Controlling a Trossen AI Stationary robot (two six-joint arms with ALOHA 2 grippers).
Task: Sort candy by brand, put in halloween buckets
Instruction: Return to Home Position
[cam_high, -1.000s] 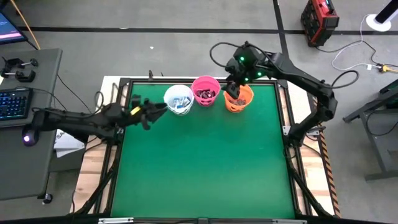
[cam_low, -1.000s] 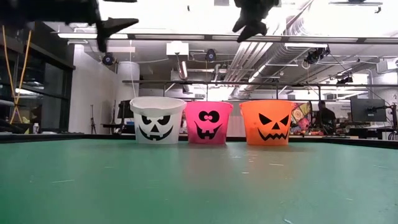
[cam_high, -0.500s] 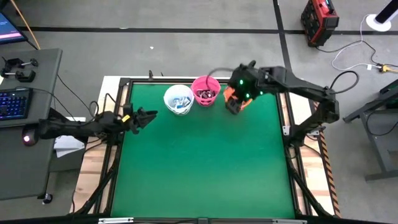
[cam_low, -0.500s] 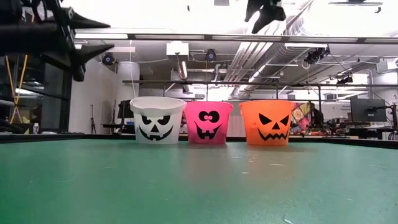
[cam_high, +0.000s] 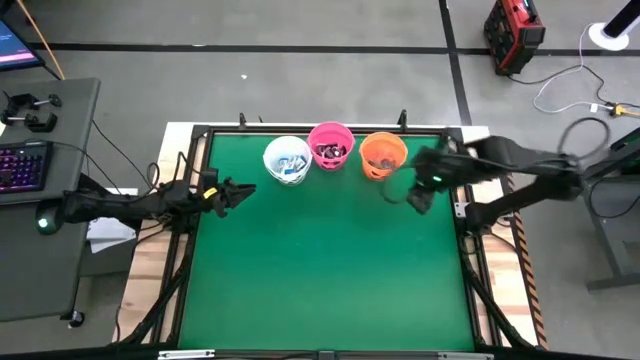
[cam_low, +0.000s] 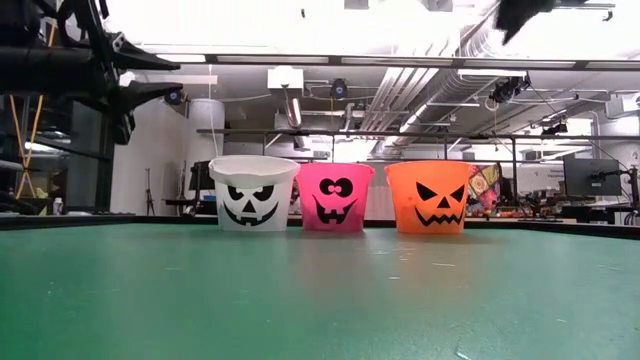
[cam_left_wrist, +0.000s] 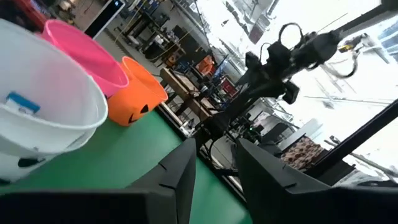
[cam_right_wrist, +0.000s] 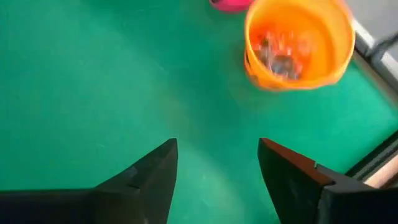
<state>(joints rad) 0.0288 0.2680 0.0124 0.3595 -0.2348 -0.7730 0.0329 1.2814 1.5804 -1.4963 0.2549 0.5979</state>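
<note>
Three small pails stand in a row on their bases near the table's far edge: white bucket (cam_high: 288, 160) (cam_low: 254, 193), pink bucket (cam_high: 331, 145) (cam_low: 337, 197), orange bucket (cam_high: 383, 155) (cam_low: 433, 197). Candy lies inside each: bluish pieces (cam_high: 291, 164) in the white one, dark ones (cam_high: 331, 152) in the pink one, a small heap (cam_right_wrist: 280, 57) in the orange one. My left gripper (cam_high: 235, 190) (cam_left_wrist: 214, 168) hovers open above the mat, left of the white bucket (cam_left_wrist: 43, 118). My right gripper (cam_high: 420, 196) (cam_right_wrist: 217, 162) is open and empty, in the air just right of and nearer than the orange bucket (cam_right_wrist: 298, 40).
The green mat (cam_high: 320, 270) spreads bare from the buckets toward the near edge. A dark frame rail (cam_high: 465, 215) borders the table on the right. A desk with a keyboard (cam_high: 22, 165) stands off the left side.
My right gripper has swung away from above the orange bucket, toward the table's right and near side. My left gripper has pulled back from beside the white bucket toward the left edge. The buckets have stayed in place.
</note>
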